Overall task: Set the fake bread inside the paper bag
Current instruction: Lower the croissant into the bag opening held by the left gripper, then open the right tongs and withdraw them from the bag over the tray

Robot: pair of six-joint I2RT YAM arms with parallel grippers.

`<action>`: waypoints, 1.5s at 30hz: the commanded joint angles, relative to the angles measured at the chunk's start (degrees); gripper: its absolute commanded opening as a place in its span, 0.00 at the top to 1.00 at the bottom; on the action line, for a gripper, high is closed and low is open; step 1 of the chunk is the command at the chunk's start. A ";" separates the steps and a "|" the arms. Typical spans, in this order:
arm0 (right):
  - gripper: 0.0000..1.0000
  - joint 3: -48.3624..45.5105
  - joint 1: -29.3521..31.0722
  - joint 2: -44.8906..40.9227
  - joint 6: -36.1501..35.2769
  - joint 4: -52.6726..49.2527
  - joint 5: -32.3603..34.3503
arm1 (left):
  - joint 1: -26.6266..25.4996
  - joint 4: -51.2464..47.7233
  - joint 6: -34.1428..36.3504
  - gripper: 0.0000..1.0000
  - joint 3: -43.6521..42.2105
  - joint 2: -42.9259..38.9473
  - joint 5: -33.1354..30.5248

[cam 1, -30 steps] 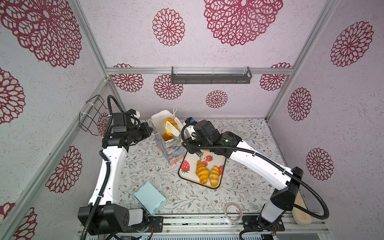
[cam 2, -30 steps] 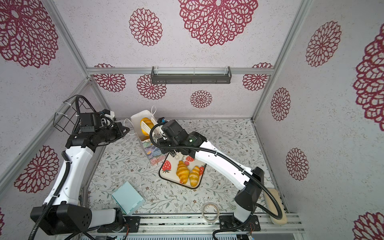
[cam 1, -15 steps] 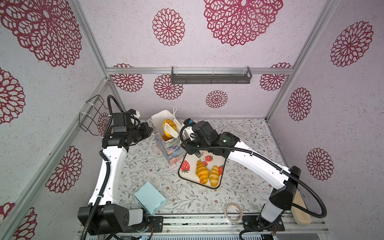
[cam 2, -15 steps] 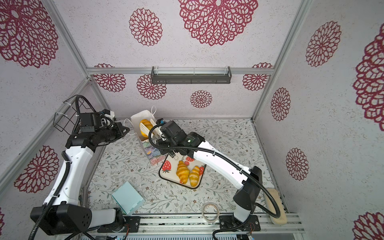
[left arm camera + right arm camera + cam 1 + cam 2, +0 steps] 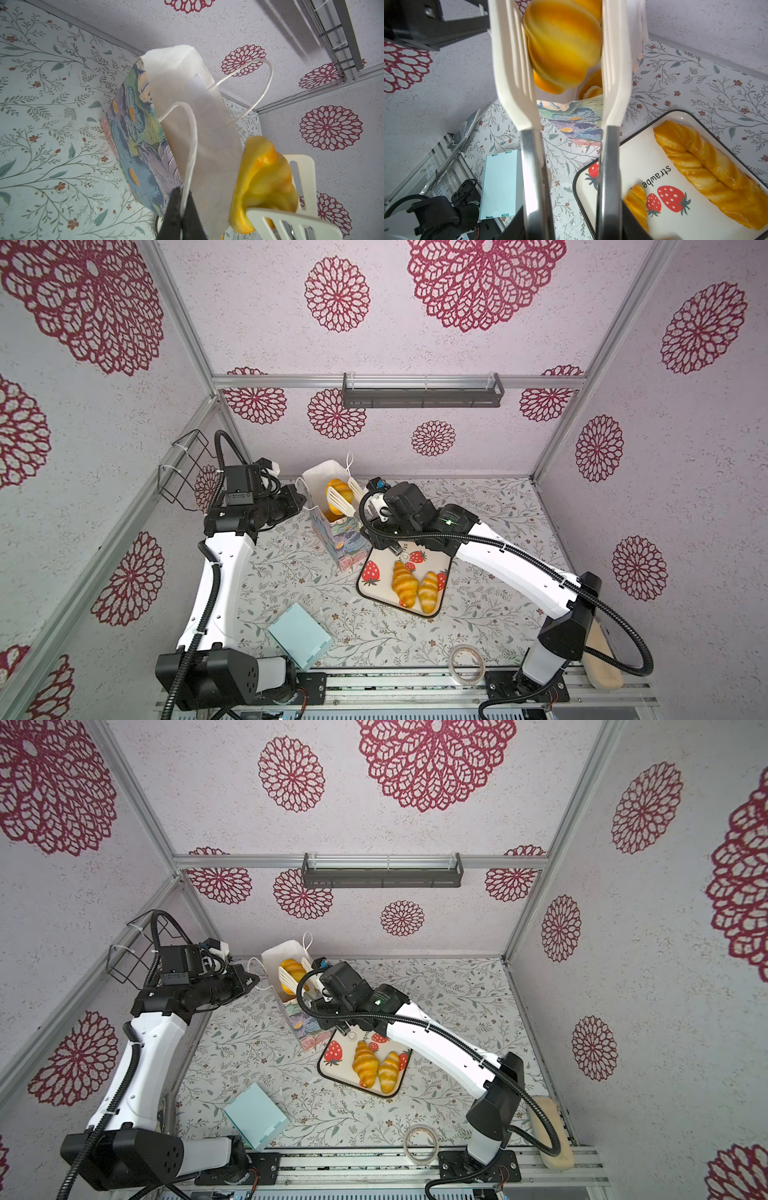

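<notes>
Left gripper [image 5: 182, 199] pinches white cord [image 5: 193, 145] of floral paper bag [image 5: 135, 133]; right gripper [image 5: 571, 220] clamps white tongs [image 5: 512, 72] holding striped orange roll [image 5: 562, 45] above; two golden croissants [image 5: 405, 583] left.

Standing floral paper bag [image 5: 340, 540], mouth open; one glossy striped roll [image 5: 338, 488] at its mouth, two croissants [image 5: 404, 585] nearby.

A light blue box [image 5: 300, 635], a strawberry-print tray [image 5: 380, 593] and a tape roll [image 5: 468, 664] lie apart on the floral tabletop [image 5: 498, 510].
</notes>
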 commanded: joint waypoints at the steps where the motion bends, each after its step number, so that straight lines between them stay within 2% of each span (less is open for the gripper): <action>1: 0.49 0.38 0.39 -0.57 -0.27 3.73 0.03 | 0.60 -0.08 0.40 1.00 0.51 -1.35 -0.23; 12: 0.44 0.45 0.36 -0.04 -0.21 3.70 -0.11 | 0.61 -0.07 0.41 1.00 0.42 -1.58 -0.25; 26: 0.45 -0.41 0.28 -2.75 -0.31 2.78 2.33 | 0.63 -0.09 0.39 1.00 0.51 -1.67 -0.12; 39: 0.45 -8.25 -0.20 -9.80 1.59 1.78 5.15 | 0.58 -0.05 0.02 1.00 0.60 -1.50 0.59; 45: 0.45 -12.87 -0.87 -12.72 2.70 0.37 6.24 | 0.65 2.77 -0.83 1.00 -0.06 -1.90 4.60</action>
